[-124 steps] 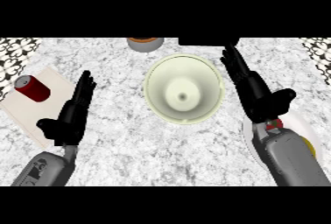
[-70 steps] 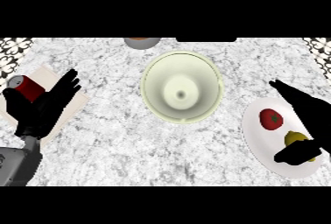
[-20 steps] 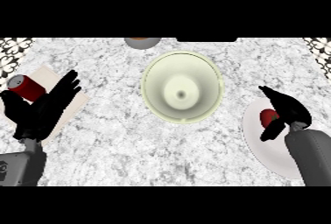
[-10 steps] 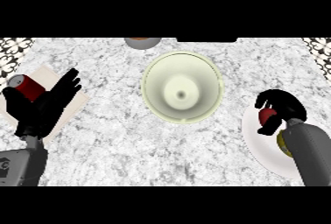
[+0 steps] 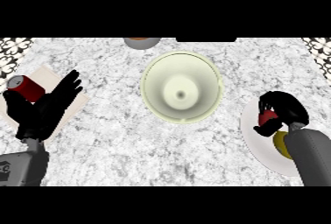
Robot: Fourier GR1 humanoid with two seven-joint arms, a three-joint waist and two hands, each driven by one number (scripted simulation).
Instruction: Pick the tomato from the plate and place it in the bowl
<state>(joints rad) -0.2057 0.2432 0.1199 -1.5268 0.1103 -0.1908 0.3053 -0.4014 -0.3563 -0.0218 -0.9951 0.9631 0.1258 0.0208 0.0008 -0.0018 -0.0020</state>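
From the head view, my right hand (image 5: 281, 111) is down over the plate (image 5: 255, 146), fingers and thumb curled round the tomato (image 5: 267, 117). A rounded patch of red shows between them, so I'm grasping it and can't see all of it. It sits low in my curl, just over the plate's near-white face. I can't tell whether it has lifted clear or is touching the plate. I've come at it from above because a yellow piece (image 5: 280, 141) lies just behind my palm, toward my wrist, and I judge a top grasp leaves that alone. The bowl (image 5: 182, 87) waits to the left of this hand and a little ahead of it, wide mouth up, nothing in it, with bare bench (image 5: 129, 148) between. So the carry should be a lift, then across. My left hand (image 5: 45, 109) rests open far out to the other side, fingers straight, over a pale mat (image 5: 76, 101) beside a red can (image 5: 26, 87), out of the way.
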